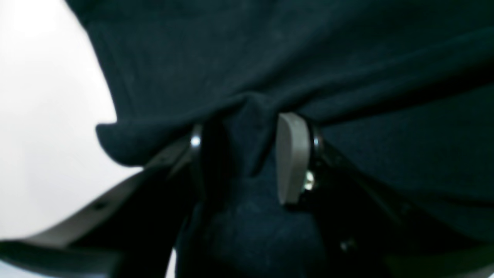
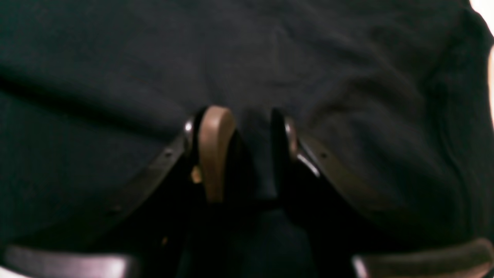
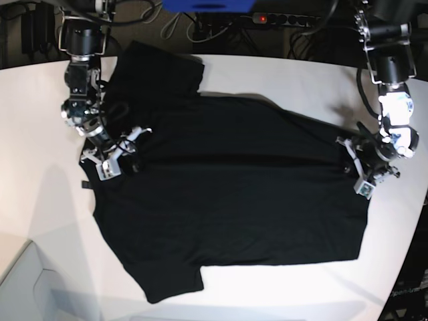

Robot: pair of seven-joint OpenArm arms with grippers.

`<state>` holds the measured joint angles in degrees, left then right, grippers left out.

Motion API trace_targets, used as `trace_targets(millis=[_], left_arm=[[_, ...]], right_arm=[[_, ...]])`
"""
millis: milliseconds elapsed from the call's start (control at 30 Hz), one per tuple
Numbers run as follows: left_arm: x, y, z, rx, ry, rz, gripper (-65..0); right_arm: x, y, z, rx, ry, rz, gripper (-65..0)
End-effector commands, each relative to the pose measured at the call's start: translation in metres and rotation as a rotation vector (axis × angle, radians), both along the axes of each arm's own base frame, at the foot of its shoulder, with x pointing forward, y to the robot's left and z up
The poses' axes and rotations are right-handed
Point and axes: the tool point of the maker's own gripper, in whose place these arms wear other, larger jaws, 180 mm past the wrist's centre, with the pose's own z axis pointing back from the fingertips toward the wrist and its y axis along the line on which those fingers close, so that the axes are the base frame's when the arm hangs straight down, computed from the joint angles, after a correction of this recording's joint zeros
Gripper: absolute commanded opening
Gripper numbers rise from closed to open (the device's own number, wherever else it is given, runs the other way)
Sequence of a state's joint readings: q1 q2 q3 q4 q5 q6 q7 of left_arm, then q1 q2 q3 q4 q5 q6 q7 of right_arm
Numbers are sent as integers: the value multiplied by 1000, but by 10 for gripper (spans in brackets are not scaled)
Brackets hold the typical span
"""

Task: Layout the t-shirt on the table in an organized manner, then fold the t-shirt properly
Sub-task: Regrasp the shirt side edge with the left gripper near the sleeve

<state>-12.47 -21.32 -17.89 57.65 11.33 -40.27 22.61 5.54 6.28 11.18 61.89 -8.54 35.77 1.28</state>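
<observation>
Left gripper (image 1: 247, 154): jaws partly closed, at a bunched fold of the black short-sleeved cloth t-shirt (image 3: 227, 194). Right gripper (image 2: 247, 154): likewise part open at a fold of dark cloth. Shirt lies spread across the large plain white table (image 3: 301, 73), between both pincers at opposite edges.

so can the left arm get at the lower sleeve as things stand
Probably not right away: the left gripper is part open at the t-shirt at the opposite edge, and the lower sleeve lies flat on the right gripper's side.
</observation>
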Motion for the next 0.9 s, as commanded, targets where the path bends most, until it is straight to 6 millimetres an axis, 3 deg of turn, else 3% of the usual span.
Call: trace_targets(millis=[0,167,333,433,667,767,867], left_arm=[[-2,14,-2,66,48,10,-408],[11,16,8,65,25,16,-408],[21,13,31,86,-40,0,-408],[6,15,31,124,-40,-20,-408],[-28,30,35,212,-27,-63,-408],[-34,33,38,211,-36,-55,-408],[-33,40,56,147,-104,10,-408]], right_arm=[[0,-12,-1,-36,14,-14,-445],[-20,-26,-15,-52,56,-30,-446],[-18,-26,-13,-53,50,-31,-444],[-6,-30,-3,-62,22,-32,-444],[-2,-34,21,-96,-42,-25,-444],[-3,-30,37,-110,-90,-15,-444],[-4,-23,51,-112,-130,-8,-444]])
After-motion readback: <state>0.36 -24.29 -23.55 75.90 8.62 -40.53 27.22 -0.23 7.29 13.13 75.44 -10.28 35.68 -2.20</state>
